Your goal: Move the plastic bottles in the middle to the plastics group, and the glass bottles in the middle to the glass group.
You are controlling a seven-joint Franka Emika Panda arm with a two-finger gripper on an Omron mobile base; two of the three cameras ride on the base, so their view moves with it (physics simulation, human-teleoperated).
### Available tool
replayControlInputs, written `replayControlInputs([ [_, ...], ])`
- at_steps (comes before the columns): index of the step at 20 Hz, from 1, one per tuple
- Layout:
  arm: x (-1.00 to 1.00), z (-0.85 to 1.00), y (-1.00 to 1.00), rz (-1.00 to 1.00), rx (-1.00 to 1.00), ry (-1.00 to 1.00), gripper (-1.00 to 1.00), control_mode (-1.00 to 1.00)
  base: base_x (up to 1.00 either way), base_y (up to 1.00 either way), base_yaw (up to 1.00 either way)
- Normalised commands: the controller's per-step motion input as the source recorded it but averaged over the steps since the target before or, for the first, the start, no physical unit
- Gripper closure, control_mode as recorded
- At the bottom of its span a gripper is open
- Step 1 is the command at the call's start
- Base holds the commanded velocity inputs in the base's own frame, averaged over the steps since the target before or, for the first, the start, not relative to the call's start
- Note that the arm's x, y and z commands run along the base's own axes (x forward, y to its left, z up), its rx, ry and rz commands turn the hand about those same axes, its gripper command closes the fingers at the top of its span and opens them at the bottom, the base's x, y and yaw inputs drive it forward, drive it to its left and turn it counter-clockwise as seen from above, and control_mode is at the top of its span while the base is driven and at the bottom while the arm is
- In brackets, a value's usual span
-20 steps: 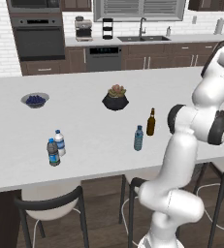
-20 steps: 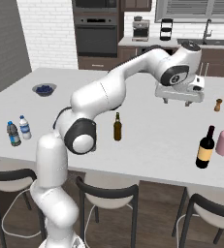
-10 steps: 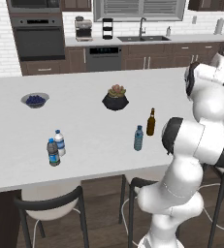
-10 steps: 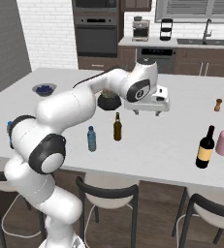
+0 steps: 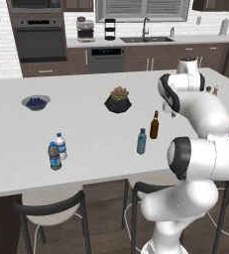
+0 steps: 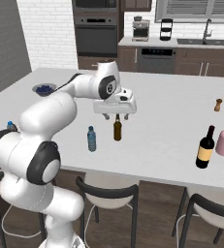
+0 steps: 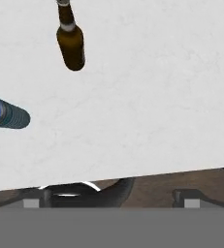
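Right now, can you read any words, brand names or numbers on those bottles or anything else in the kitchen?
No text can be read anywhere.
Clear bottle: blue label, blank or too blurred.
Dark bottle: blue label, nothing legible.
Dark wine bottle: yellowish label, too small to read.
Brown bottle: no label seen.

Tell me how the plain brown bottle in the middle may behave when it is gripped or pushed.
The brown bottle stands upright, tall on a small base, so a push near the neck would probably tip it. It looks like smooth glass: likely rigid, perhaps slippery and breakable. If it falls, its round body may roll on the flat counter.
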Motion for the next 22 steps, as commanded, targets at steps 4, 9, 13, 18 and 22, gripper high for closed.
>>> replayControlInputs([
  [4,0.00,-0.22,0.84,-0.03,0.18,0.08,-1.00,-1.00,0.00,0.00,0.00],
  [9,-0.02,-0.29,0.63,-0.03,0.21,0.00,-1.00,-1.00,0.00,0.00,0.00],
  [13,0.05,-0.52,0.60,-0.08,0.08,-0.05,-1.00,-1.00,0.00,0.00,0.00],
  [18,0.40,-0.38,0.45,-0.19,-0.11,-0.11,-1.00,-1.00,0.00,0.00,0.00],
  [22,0.39,-0.33,0.17,-0.13,-0.12,-0.10,-1.00,-1.00,0.00,0.00,0.00],
])
